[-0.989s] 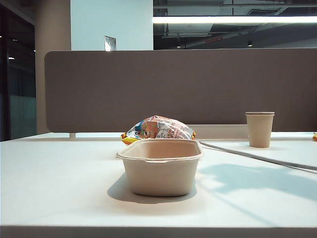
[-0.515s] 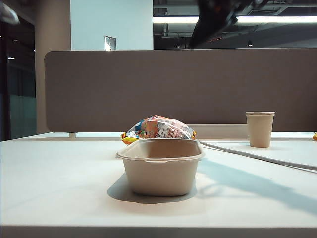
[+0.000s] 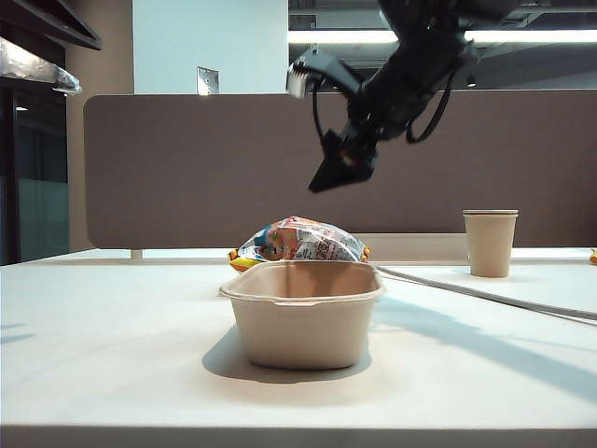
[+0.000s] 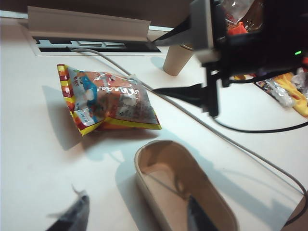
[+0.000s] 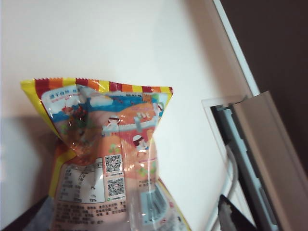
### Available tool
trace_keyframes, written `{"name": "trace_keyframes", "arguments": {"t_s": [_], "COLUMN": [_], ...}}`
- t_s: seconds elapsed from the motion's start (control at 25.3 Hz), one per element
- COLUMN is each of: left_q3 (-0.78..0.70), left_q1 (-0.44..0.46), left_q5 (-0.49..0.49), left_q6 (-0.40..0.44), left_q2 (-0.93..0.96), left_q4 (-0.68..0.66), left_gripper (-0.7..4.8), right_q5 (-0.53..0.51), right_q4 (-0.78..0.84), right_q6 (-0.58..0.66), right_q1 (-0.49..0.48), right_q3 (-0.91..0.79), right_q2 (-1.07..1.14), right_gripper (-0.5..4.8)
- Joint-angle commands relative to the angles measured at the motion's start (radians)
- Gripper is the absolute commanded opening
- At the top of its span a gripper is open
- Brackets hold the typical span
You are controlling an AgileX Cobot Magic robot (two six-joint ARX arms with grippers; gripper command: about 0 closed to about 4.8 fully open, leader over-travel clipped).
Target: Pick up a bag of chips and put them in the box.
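From my station I see a smooth white table with soft shadows on it, and behind it a long grey-brown partition panel with rounded corners. Above the panel there is a pale blue wall and a dark ceiling with a bright strip lamp. The beige oblong moulded-fibre tray, the box, stands in the middle of the table and it is empty. Just behind it lies the shiny orange-red bag of chips with yellow striped edges and a white printed label; in the left wrist view the bag of chips lies flat on the table, near the box but apart from it. A tall beige paper cup stands upright to the right, well apart, and a grey cable runs across the table from behind the box. The right gripper hangs in the air above the bag, black, with its jaws spread wide and nothing between them. The left gripper hovers well to the left of the box; its two dark fingertips stand far apart and hold nothing.
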Motion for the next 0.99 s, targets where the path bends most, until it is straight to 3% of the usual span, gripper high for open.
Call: {"name": "trace_keyframes", "arguments": {"t_s": [0.04,0.24,0.28,0.51,0.99], "left_q3": [0.006,0.006,0.006,0.006,0.005], "left_q1": [-0.001,-0.001,-0.001,-0.001,-0.001], "left_q5": [0.013,0.014,0.014,0.037,0.040], "left_q6": [-0.006,-0.014,-0.018,-0.020,-0.020], "left_q2": [0.002,0.002,0.002,0.002,0.002], "left_q4": [0.044,0.044,0.044,0.043,0.043], "left_gripper": [2.60,2.60,2.60,2.60,2.60], "right_q5": [-0.045,-0.107,-0.107,-0.166,-0.249], "right_q4": [0.021,-0.019,-0.056,-0.248,-0.271], "right_q6": [0.002,0.006,0.007,0.062,0.062], "right_q1": [0.002,0.000,-0.002,-0.032,-0.100], "right_q3": [0.028,0.090,0.124,0.295,0.309], "right_q2": [0.050,0.114,0.138,0.240,0.277], "right_gripper": [4.33,4.53,4.72,4.74,4.74]}}
